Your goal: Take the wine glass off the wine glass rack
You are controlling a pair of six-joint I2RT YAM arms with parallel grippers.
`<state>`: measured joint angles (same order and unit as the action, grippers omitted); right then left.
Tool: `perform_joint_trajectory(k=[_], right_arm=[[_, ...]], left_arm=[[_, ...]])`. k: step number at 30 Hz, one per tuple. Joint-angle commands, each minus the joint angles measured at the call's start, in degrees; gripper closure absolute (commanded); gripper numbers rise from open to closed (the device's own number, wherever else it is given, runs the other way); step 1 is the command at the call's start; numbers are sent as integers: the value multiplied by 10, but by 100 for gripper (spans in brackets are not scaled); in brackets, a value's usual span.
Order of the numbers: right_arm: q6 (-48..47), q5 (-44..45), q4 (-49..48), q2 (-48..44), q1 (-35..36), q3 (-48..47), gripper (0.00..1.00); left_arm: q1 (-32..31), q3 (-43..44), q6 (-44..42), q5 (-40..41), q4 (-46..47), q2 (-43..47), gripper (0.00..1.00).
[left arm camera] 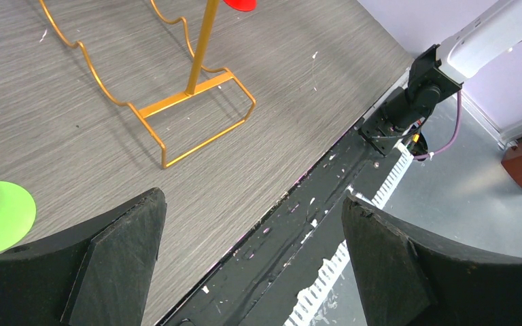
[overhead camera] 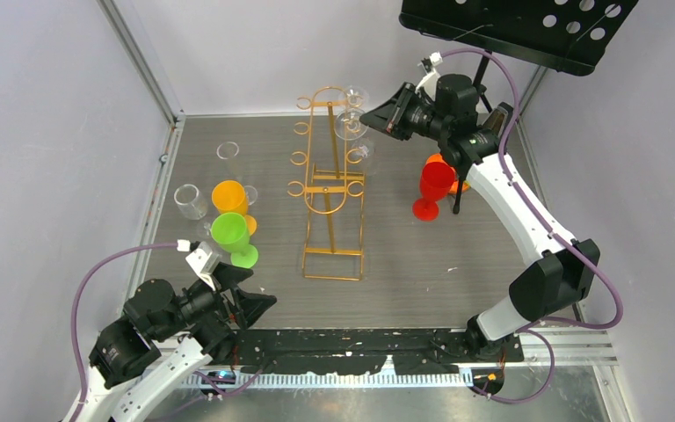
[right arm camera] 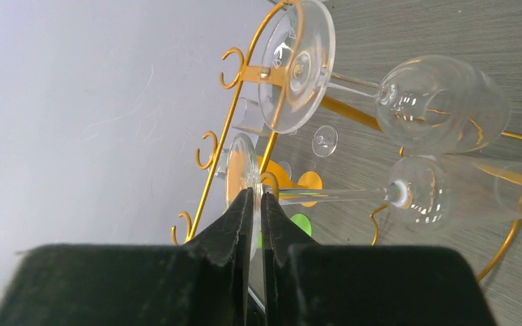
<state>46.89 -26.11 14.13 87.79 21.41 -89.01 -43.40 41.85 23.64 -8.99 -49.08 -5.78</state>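
Note:
The gold wire wine glass rack (overhead camera: 330,189) stands mid-table, and its base (left arm camera: 197,112) shows in the left wrist view. Clear wine glasses (overhead camera: 350,123) hang by their feet from its far right hooks. In the right wrist view, my right gripper (right arm camera: 257,193) is shut on the thin foot disc (right arm camera: 242,170) of the lower wine glass. That glass's stem (right arm camera: 333,195) and bowl (right arm camera: 448,197) run off to the right. A second glass (right arm camera: 442,102) hangs above it. My right gripper (overhead camera: 378,114) sits beside the rack's top. My left gripper (overhead camera: 250,294) rests open near the front left, holding nothing (left arm camera: 251,204).
An orange goblet (overhead camera: 228,195), a green goblet (overhead camera: 230,233) and clear cups (overhead camera: 191,200) stand left of the rack. A red goblet (overhead camera: 433,185) stands to its right by the leg of a black music stand (overhead camera: 518,26). Walls close in the back and sides.

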Motion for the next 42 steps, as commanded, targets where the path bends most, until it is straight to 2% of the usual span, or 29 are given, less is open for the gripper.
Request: perform_joint_trajectory(k=[1, 27, 42], right_arm=[[7, -12, -43, -10, 6, 1, 94], [115, 0, -175, -43, 5, 38, 94], [123, 14, -177, -58, -3, 40, 94]], left_arm=[[1, 1, 1, 5, 21, -4, 2], [1, 2, 4, 9, 19, -10, 2], [1, 2, 4, 12, 19, -10, 2]])
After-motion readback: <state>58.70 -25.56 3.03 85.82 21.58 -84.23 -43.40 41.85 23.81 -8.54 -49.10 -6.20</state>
